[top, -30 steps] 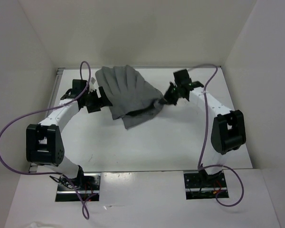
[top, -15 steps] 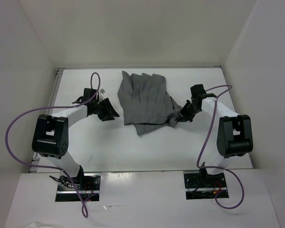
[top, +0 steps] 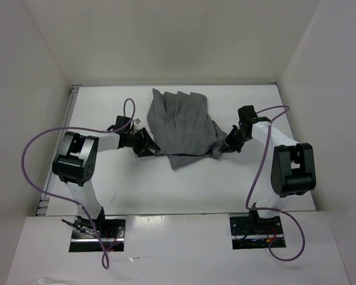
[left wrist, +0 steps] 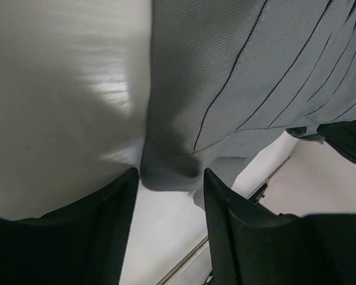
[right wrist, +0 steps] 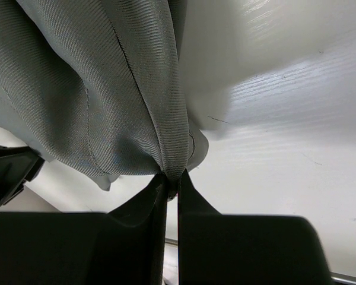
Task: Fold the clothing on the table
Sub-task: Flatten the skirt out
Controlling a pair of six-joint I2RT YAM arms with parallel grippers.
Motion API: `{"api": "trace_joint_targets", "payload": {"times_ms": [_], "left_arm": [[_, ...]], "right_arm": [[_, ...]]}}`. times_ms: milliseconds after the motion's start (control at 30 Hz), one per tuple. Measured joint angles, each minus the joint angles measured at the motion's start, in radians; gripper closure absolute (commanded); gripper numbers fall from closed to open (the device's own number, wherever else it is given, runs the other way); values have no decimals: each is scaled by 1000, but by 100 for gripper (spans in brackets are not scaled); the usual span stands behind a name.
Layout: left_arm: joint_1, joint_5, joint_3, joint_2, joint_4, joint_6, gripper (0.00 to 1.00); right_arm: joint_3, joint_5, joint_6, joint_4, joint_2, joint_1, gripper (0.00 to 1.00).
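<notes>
Across the far middle of the table (top: 166,184): the clothing (top: 181,122), grey and pleated, lying flat with creases running far to near. A second ago, bunched further left between the two grippers. Over the last half second, no shift at all.

To its left, the left arm (top: 77,163) — elbow swung nearer the middle than half a second ago, forearm now pointing right. Over that same half second, no change in the right arm (top: 292,166), reaching in from the right.

Now up against the clothing's near left edge: the left gripper (top: 147,144), half a second ago still apart from it over bare table. From the left wrist, jaws standing apart, a rounded corner of fabric lying in the gap by the fingertips (left wrist: 127,178), not pinched.

Clamped tight on the clothing's right edge: the right gripper (top: 226,143). From the right wrist, fingers (right wrist: 157,196) pressed together on one ridge of fabric, the rest fanning out beyond them over the white surface.
</notes>
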Motion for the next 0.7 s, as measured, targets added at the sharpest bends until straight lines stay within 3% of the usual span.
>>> {"api": "trace_joint_targets", "payload": {"times_ms": [100,167,233,267,400,500,700], "left_arm": [[-21,20,18,34,27,-18,53],[-34,20,25,52,36,-26,68],[-41,28,27,76,48,-38,94],[-43,31,30,88,54,-43,100],[-40,61,35,100,65,-56,100],[-19,31,60,69,-23,-24,100],[56,13,261,-85,-200,80,100]], "right_arm": [[0,2,0,0,0,0,100],[0,4,0,0,0,-2,100],[0,5,0,0,0,-3,100],[0,5,0,0,0,-6,100],[0,7,-2,-1,-2,-25,100],[-1,10,-16,-3,-12,-53,100],[-1,-71,-42,5,-64,-77,100]]}}
